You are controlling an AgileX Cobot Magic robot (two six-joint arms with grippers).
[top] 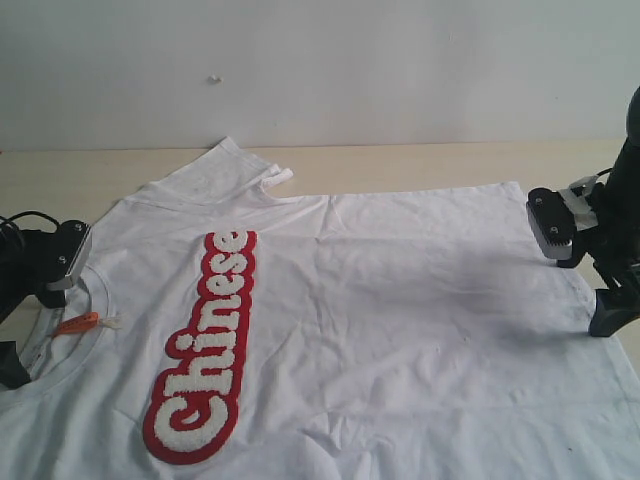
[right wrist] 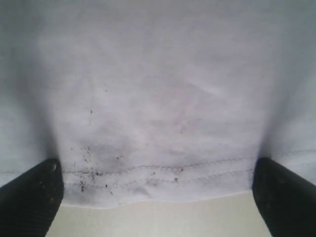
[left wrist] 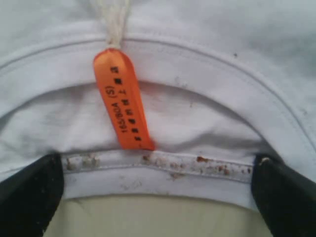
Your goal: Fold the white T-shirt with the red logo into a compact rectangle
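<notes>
The white T-shirt [top: 400, 290] lies spread flat, chest up, with its collar at the left and its hem at the right. The red logo [top: 205, 350] reading "Chinese" runs as a strip across the chest. My left gripper [top: 40, 310] is open at the collar. In the left wrist view its open jaws [left wrist: 158, 165] straddle the stained collar band [left wrist: 207, 170], just below the orange neck tag [left wrist: 123, 98]. My right gripper [top: 582, 270] is open at the hem. In the right wrist view its wide jaws [right wrist: 155, 170] straddle the speckled hem [right wrist: 163, 180].
The tan table [top: 420, 160] shows bare behind the shirt, up to a plain white wall. One sleeve [top: 240, 165] sticks out at the back left, slightly bunched. The shirt's near side runs out of the frame at the bottom.
</notes>
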